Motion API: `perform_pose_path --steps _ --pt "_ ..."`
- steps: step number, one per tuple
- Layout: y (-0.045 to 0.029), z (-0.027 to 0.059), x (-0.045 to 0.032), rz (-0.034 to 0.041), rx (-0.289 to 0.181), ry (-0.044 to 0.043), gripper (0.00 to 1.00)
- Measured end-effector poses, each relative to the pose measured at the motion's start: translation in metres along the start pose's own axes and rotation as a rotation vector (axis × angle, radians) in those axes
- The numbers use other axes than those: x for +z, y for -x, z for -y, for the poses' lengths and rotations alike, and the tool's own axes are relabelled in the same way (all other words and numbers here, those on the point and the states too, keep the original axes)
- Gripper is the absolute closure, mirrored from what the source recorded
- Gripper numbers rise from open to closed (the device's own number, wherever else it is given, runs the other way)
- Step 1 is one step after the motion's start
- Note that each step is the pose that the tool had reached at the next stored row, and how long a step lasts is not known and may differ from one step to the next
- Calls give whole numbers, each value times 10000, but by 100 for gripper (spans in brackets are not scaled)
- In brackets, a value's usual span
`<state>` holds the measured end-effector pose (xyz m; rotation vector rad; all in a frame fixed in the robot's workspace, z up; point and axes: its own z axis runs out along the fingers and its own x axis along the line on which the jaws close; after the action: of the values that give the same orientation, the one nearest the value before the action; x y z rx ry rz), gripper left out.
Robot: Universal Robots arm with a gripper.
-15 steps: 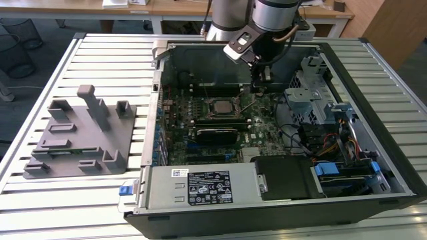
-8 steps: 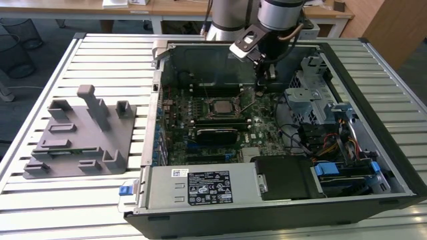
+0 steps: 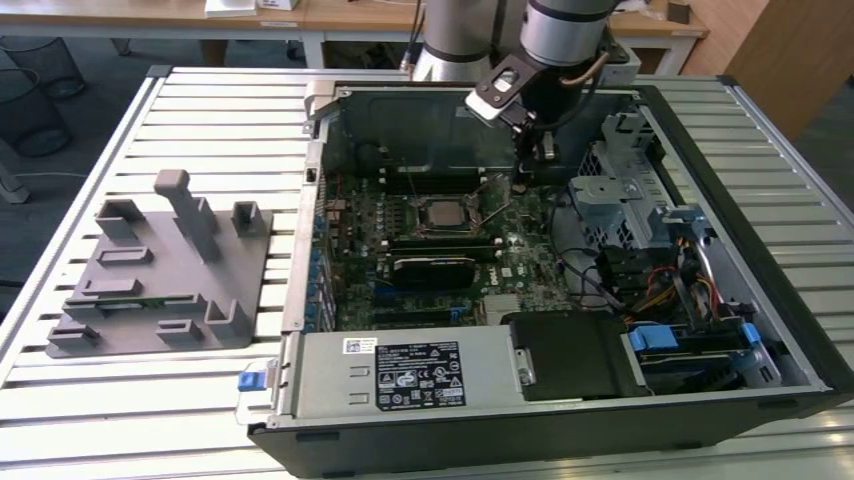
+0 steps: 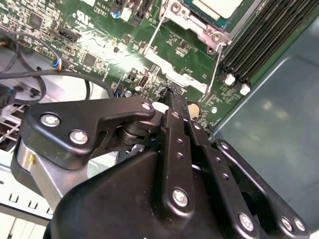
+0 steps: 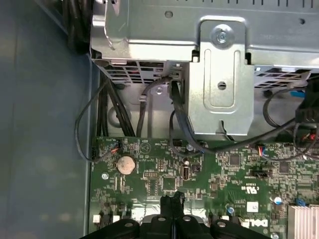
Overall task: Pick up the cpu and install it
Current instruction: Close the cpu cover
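The cpu (image 3: 441, 212) lies flat inside the metal-framed socket at the middle of the green motherboard (image 3: 358, 215), its silver top facing up. In the second wrist view the cpu (image 4: 219, 6) sits in the socket frame, and thin lever rods (image 4: 216, 64) run beside it. My gripper (image 3: 525, 182) hangs inside the open computer case, toward the exterior view's right of the socket and just above the board. In both wrist views the black fingertips (image 4: 172, 94) (image 5: 172, 200) are pressed together with nothing visible between them.
A grey fixture plate (image 3: 160, 270) with upright posts lies on the slatted table at the exterior view's left. Inside the case stand a metal drive cage (image 3: 614, 200) (image 5: 219, 89), black cables (image 5: 174, 114), memory slots (image 4: 259, 35) and a power supply (image 3: 400, 375).
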<state>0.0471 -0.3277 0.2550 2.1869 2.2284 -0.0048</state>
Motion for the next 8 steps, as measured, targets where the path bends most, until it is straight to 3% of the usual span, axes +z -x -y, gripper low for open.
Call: perform_pose_path --steps 8 --pt "-6 -5 121 -1 0 0 89"
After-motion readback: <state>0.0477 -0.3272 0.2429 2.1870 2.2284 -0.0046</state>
